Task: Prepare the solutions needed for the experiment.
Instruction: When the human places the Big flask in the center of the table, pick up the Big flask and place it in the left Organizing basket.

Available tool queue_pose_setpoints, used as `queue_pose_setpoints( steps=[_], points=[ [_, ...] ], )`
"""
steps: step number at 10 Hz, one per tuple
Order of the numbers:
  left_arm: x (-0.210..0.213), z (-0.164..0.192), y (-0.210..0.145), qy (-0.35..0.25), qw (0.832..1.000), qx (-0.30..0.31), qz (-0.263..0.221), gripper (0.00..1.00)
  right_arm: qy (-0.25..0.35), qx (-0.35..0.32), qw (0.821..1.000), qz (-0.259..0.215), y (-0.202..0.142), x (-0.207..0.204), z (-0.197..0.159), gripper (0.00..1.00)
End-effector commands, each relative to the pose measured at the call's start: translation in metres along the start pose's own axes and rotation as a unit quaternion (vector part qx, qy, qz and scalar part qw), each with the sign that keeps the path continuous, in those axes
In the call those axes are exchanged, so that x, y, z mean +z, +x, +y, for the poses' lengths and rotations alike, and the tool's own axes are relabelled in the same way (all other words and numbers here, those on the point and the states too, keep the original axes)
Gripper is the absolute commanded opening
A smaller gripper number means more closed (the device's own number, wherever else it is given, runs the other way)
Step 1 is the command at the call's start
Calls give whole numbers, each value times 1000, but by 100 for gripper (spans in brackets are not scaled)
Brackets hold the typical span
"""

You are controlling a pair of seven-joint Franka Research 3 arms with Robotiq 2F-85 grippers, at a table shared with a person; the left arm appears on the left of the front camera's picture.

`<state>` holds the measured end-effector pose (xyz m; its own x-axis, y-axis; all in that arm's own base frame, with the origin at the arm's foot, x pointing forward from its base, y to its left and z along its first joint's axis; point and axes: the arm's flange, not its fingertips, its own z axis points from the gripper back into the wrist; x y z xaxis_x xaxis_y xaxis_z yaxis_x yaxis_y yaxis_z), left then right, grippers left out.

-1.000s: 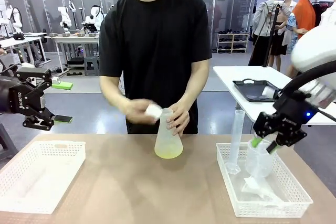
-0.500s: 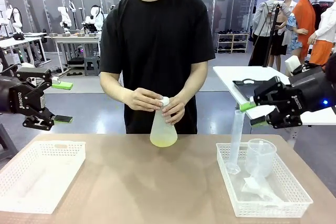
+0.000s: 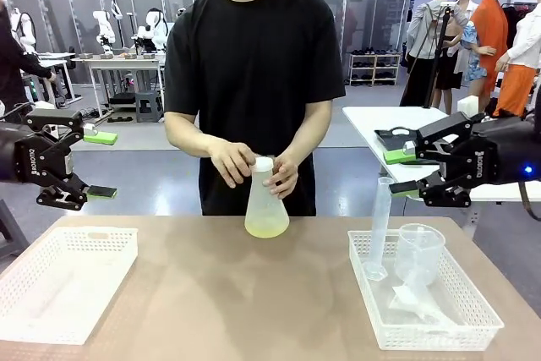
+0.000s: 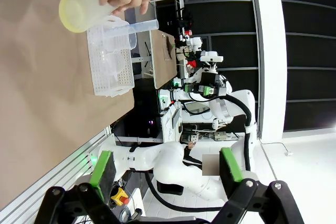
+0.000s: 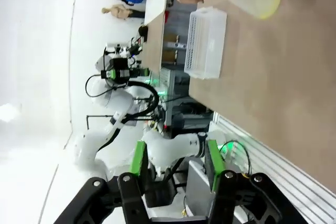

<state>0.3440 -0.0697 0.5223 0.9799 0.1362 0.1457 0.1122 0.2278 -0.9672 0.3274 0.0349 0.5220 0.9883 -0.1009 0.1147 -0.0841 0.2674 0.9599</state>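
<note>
The left jaws hang spread wide, nothing between their green pads [image 3: 101,193]. They sit off the edge of the worktop [image 3: 194,293] and above the outer side of a white basket [image 3: 127,247], apparently parked there to leave the middle free.

Well to their right, about midway to the right jaws, a person in a black T-shirt [image 3: 254,65] stands at the far side and handles a frosted flask [image 3: 266,200] whose base is held above the worktop. One hand [image 3: 230,161] wraps the small white cap [image 3: 264,162] at the top. The other hand [image 3: 285,177] grips the neck just below. The hold looks meant to steady the flask while the cap is seated or turned; the frame does not settle which.

The solutions [image 3: 266,228] lie at the bottom of that flask, a shallow, see-through pool of pale yellow-green, far below the neck.

Further right, below the right jaws, a second white basket [image 3: 363,289] holds a tall measuring cylinder [image 3: 382,217], upright at the end toward the left jaws, just beside a clear beaker [image 3: 420,247]. The right jaws are poised above that basket, turned toward the person, parted and pinching nothing. They seem to be kept clear of the labware.
</note>
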Motion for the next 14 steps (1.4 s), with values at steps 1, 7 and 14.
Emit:
queue_pose_setpoints(
  steps=[1, 7, 14],
  points=[
    [-2, -3, 0, -14, 1000, 1, -2, 100, 11, -6, 1000, 15, 2, 6, -3, 71],
    [-2, -3, 0, -14, 1000, 1, -2, 100, 31, -18, 999, 21, 5, 9, -1, 100],
    [-2, -3, 0, -14, 1000, 1, -2, 100, 19, -16, 999, 23, -4, 11, -4, 100]
  ],
)
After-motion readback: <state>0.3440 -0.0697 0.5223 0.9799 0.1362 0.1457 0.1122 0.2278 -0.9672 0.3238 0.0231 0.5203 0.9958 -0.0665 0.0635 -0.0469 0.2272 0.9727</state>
